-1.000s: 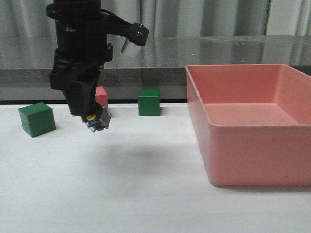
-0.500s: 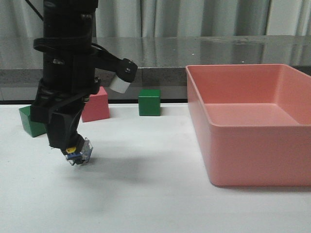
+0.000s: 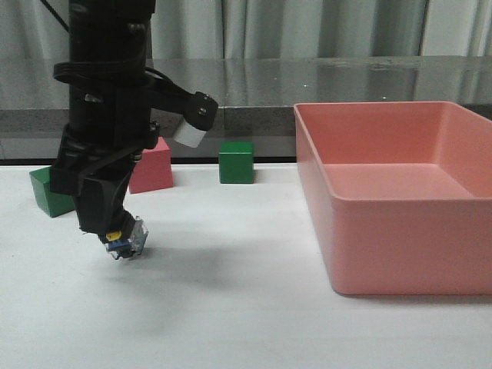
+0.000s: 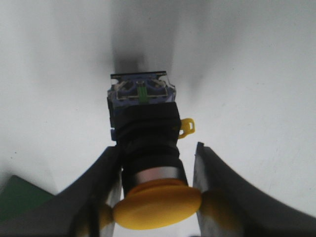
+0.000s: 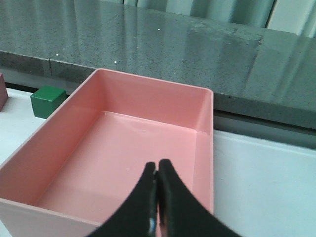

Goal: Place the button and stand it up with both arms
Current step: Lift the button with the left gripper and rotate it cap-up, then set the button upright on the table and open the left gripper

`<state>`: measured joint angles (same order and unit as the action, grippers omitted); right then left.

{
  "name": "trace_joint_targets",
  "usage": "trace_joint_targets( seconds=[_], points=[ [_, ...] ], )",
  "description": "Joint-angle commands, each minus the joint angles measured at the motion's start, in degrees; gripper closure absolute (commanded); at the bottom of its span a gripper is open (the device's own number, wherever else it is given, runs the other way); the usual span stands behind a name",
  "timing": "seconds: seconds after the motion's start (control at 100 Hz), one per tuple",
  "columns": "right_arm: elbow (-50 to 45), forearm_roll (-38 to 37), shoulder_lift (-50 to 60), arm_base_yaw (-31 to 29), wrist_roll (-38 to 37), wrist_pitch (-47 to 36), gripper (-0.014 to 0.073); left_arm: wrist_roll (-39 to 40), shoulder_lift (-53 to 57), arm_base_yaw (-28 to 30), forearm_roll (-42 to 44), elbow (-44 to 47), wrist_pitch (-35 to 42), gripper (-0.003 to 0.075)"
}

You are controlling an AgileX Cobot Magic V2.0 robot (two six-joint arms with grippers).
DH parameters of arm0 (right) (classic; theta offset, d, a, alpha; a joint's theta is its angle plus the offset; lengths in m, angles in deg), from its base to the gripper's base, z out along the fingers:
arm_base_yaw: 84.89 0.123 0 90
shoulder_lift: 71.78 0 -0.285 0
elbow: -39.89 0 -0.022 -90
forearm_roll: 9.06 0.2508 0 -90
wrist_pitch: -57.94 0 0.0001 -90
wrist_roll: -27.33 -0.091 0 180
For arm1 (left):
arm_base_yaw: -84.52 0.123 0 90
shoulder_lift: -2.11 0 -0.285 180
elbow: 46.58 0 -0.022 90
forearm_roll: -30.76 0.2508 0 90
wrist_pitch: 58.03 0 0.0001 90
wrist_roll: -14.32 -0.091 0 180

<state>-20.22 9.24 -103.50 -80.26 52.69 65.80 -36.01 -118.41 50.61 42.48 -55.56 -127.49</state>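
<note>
The button (image 3: 125, 241) hangs tilted a little above the white table, near the front left. My left gripper (image 3: 117, 232) is shut on it and points down. In the left wrist view the button (image 4: 148, 131) shows its yellow cap nearest the camera, then the black body, with the blue-and-clear base pointing at the table. The left gripper (image 4: 157, 148) has the cap and body between its fingers (image 4: 106, 173). My right gripper (image 5: 157, 164) is shut and empty, held high in front of the pink bin (image 5: 208, 123). The right arm is out of the front view.
A large pink bin (image 3: 369, 108) fills the right side of the table. One green cube (image 3: 236, 161) stands at the back centre, also in the right wrist view (image 5: 47, 100). Another green cube (image 3: 46, 194) and a pink cube (image 3: 154, 171) stand behind the left arm.
Over the last second my left arm carried the button down, left and toward the front of the table. In the last half second it has hardly moved.
</note>
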Motion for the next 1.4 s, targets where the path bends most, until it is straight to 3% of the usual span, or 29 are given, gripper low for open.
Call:
trace_joint_targets(
  seconds=[0.0,0.84,0.96,1.22,1.39],
  points=[
    [1.4,0.4,0.0,-0.3,-0.1,-4.6,0.0703,0.2,3.1,-0.1,1.0,-1.2,-3.2,0.0737],
    [1.4,0.4,0.0,-0.3,-0.1,-4.6,0.0703,0.1,1.5,-0.1,1.0,-1.4,-3.2,0.0731],
    [1.4,0.4,0.0,-0.3,-0.1,-4.6,0.0703,0.1,1.5,-0.1,0.8,-1.4,-3.2,0.0638],
    [1.4,0.4,0.0,-0.3,-0.1,-4.6,0.0703,0.1,1.5,-0.1,0.9,-1.4,-3.2,0.0283],
    [1.4,0.4,0.0,-0.3,-0.1,-4.6,0.0703,0.1,1.5,-0.1,1.7,-2.3,-3.2,0.0235]
  ],
)
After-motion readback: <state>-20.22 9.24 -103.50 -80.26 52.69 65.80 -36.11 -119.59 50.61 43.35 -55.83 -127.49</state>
